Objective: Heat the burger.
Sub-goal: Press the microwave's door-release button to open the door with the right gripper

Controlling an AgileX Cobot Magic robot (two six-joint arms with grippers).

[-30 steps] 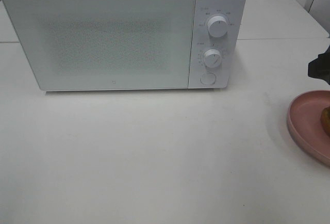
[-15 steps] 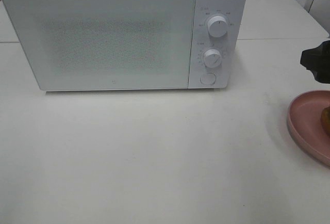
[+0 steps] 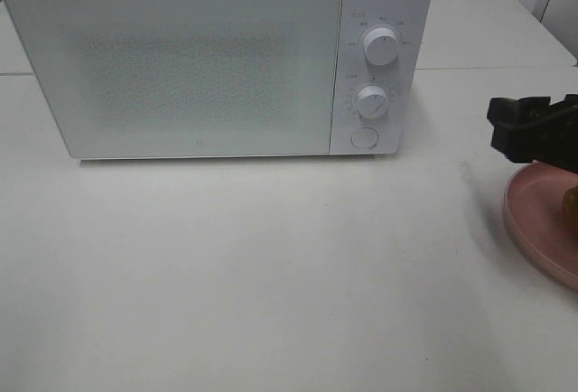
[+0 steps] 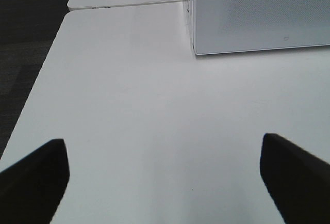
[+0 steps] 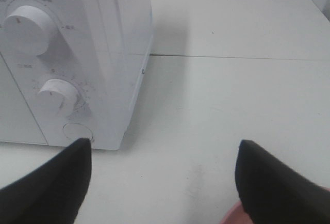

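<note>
Moved since 1 second ago: the right gripper (image 5: 162, 182) has pushed farther in from the 3 o'clock edge of the high view, toward the microwave (image 3: 208, 58). Only a brown sliver of the burger (image 3: 571, 204) shows, cut off at that edge, sitting on the pink plate (image 3: 528, 216). Right gripper hovers by the plate's 12 o'clock rim, jaws wide apart, holding nothing. White microwave stands at 11 o'clock on the white table (image 3: 271, 275), door shut, with upper knob (image 3: 382, 46), lower knob (image 3: 371, 99) and 1 round button (image 3: 364, 136). Left gripper (image 4: 165, 182) hangs over the table, jaws wide, holding nothing.
</note>
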